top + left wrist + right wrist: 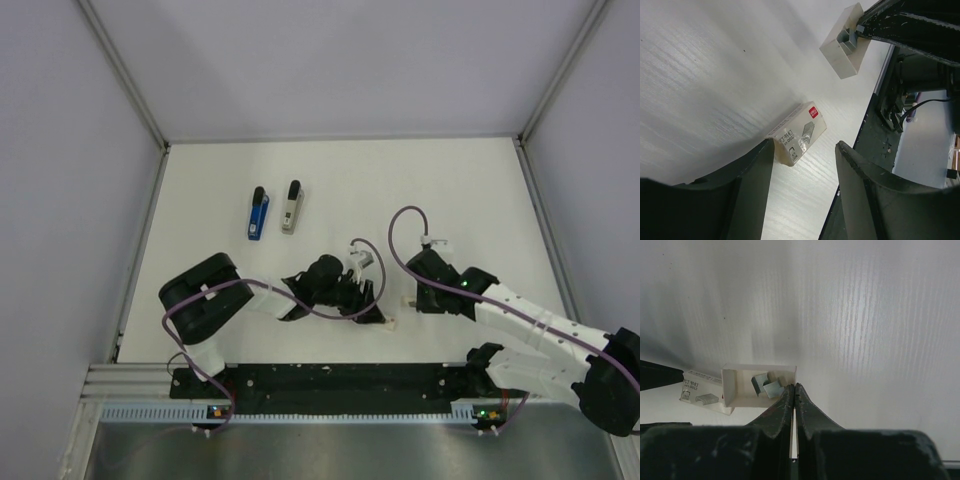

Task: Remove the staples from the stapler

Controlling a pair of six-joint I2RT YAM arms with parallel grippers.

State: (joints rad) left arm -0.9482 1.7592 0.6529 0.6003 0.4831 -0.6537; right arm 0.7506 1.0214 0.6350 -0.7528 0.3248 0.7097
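A blue stapler (257, 213) and a grey stapler (291, 207) lie side by side at the back left, far from both grippers. My right gripper (794, 386) is shut on the end wall of a small white staple tray (740, 385), which holds short staple strips (766, 385). The left wrist view shows the tray (844, 42) lifted off the table. My left gripper (805, 149) is open, with the white staple-box sleeve (799, 132) lying on the table just beyond its left fingertip. In the top view the left gripper (380, 316) and right gripper (410, 300) are close together near the front edge.
The black base rail (330, 378) runs along the table's near edge, just in front of both grippers. White walls with metal frame posts (125, 75) enclose the table. A purple cable (398, 235) loops above the right wrist.
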